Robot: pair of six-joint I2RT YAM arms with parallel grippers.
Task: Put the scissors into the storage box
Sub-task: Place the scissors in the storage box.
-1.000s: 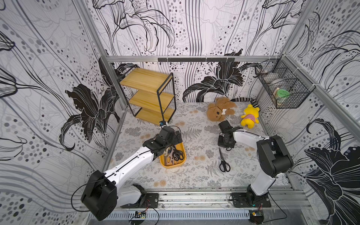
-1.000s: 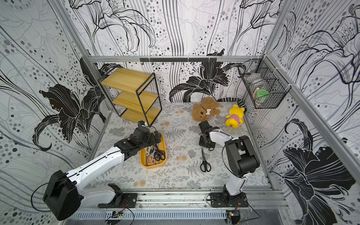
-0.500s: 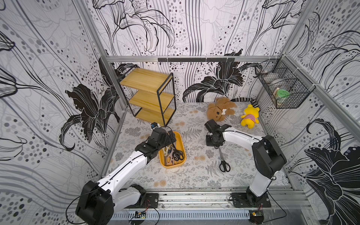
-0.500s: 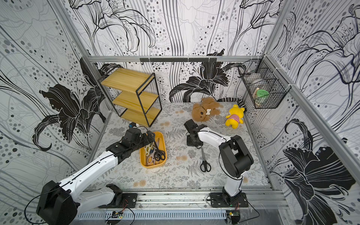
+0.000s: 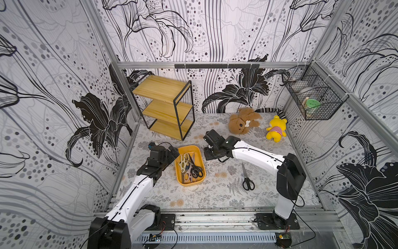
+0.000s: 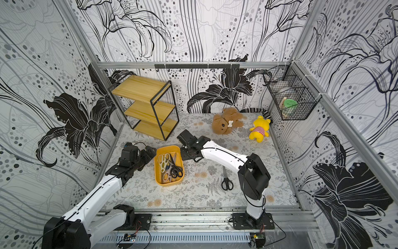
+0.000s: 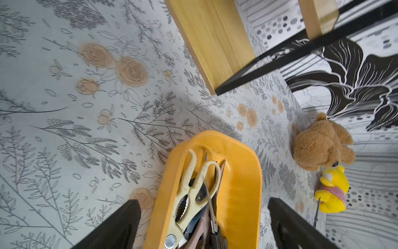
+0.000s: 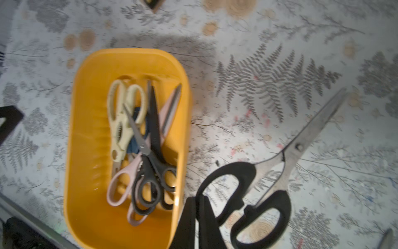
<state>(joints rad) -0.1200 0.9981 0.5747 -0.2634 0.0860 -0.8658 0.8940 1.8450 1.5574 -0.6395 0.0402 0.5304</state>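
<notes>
The storage box (image 5: 189,182) sits on the flowered table (image 5: 215,194) between the two arms, a shallow orange-yellow tray with rounded corners; in it the scissors lie in a loose heap: cream kitchen shears (image 8: 118,120), a pale pink pair (image 8: 120,183), a small black-handled pair (image 8: 150,179) crossing on top, and a dark blue pair (image 8: 132,142) showing underneath; the right gripper (image 8: 197,198) has its fingers pressed together on one handle loop of a big black-handled pair (image 8: 288,161) with long steel blades, just beside the box and outside its rim; a third black-handled pair (image 5: 247,180) lies loose on the table, well apart from the box; the left gripper (image 7: 202,199) stands by the box's far corner, fingers spread wide, empty.
</notes>
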